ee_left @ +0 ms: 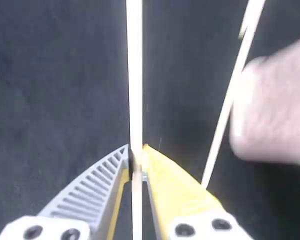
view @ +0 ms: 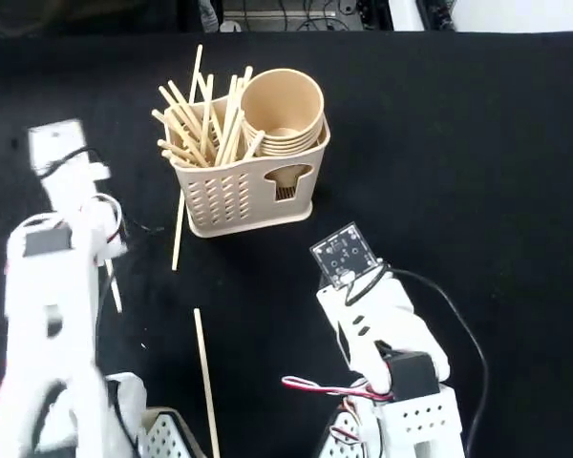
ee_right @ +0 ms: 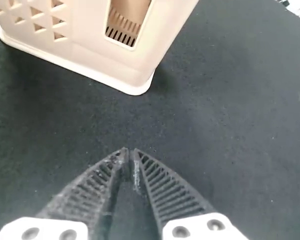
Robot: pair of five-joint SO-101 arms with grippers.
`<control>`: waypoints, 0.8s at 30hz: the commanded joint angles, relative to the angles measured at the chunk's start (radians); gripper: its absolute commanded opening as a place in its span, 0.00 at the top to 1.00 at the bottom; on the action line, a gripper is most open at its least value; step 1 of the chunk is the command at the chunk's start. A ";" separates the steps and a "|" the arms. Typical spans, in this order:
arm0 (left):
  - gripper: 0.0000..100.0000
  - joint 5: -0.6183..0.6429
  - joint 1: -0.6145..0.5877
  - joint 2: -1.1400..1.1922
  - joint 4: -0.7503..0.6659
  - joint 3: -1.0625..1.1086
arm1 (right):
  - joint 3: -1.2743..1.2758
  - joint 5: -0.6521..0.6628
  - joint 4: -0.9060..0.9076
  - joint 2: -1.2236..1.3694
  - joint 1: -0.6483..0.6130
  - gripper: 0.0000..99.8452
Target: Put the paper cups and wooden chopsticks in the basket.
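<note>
1. Loose chopstick [view: 206,382] flat on the black cloth [view: 477,191], at 6 o'clock of the table between the two arm bases, lying close to the 12–6 line.
2. Right arm [view: 387,339] at 5 o'clock of the basket. Right gripper [ee_right: 129,156] pressed shut, nothing between its ribbed fingers, low over bare cloth and aimed at the basket's near corner.
3. Left arm [view: 53,277] at 8 o'clock of the basket. Left gripper [ee_left: 136,154] clamped tight on a held chopstick [ee_left: 135,75] running straight out past the tips. Second chopstick [ee_left: 230,100] near it, slanted; pale shape [ee_left: 275,110] alongside, too blurred to identify.
4. Side chopstick [view: 179,229] just beside the basket's 9 o'clock wall; leaning or flat not discernible.
5. Basket [view: 239,196] upright toward 12 o'clock of the table. Chopstick bundle [view: 205,119] standing in its 9 o'clock compartment, stacked paper cups [view: 282,110] nested in its 3 o'clock compartment.
6. Strip of room beyond the cloth's far edge at 12 o'clock, with cables [view: 296,14] and a white surface [view: 516,14].
</note>
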 commanded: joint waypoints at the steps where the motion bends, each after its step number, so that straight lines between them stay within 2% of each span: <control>1: 0.97 0.115 0.031 -0.517 -0.166 0.031 | -0.002 0.005 -0.021 -0.004 0.017 0.99; 5: 0.97 0.175 0.153 -0.747 -0.503 0.107 | -0.002 0.003 -0.020 -0.004 0.018 0.99; 8: 0.97 0.170 0.265 -0.758 -0.786 0.140 | -0.002 0.000 -0.017 -0.004 0.018 0.99; 10: 0.97 0.146 0.314 -0.704 -0.879 0.139 | -0.002 0.000 -0.017 -0.004 0.018 0.99; 13: 0.97 0.123 0.355 -0.543 -0.954 0.131 | -0.001 0.000 -0.021 -0.004 0.046 0.99; 18: 0.97 0.130 0.366 -0.256 -0.973 0.076 | -0.002 0.005 -0.023 -0.004 0.064 0.99; 24: 0.97 0.129 0.424 -0.183 -0.954 0.130 | -0.002 0.005 -0.023 -0.004 0.064 0.99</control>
